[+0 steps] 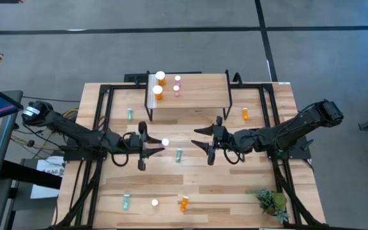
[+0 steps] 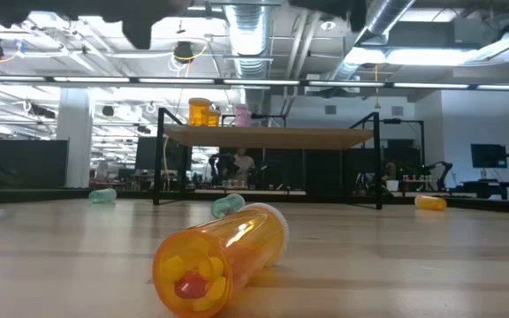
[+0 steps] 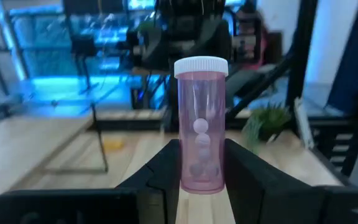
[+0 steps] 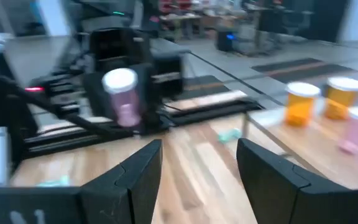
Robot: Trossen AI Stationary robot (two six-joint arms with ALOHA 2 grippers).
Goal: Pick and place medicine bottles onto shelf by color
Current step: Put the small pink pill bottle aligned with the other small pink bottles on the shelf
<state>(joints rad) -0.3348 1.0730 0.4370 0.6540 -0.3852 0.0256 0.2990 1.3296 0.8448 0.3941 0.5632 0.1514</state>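
Note:
A pink medicine bottle (image 3: 201, 118) with a white cap stands upright between the fingers of my left gripper (image 1: 158, 144), above the table's middle; the gripper is shut on it. My right gripper (image 1: 198, 140) hangs open just to its right, facing it, with nothing between its fingers. The shelf (image 1: 197, 102) stands at the far middle on thin black legs. Two orange bottles (image 1: 159, 85) and two pink ones (image 1: 177, 85) stand upright on its left end. Teal bottles (image 1: 179, 154) and orange ones (image 1: 183, 204) lie scattered on their sides on the table. My left gripper pinches the pink bottle's lower body (image 3: 201, 171) between its two fingers (image 3: 166, 171). The fingers come level from the table's left side. The bottle stands upright in the hold, cap up and well above the fingers, lifted clear of the table.
A small green plant (image 1: 272, 201) sits at the near right corner. Loose bottles lie by the shelf's left leg (image 1: 130, 114) and right leg (image 1: 245, 114), and along the near edge (image 1: 126, 202). A black frame (image 1: 101, 128) runs along the table's left and right sides.

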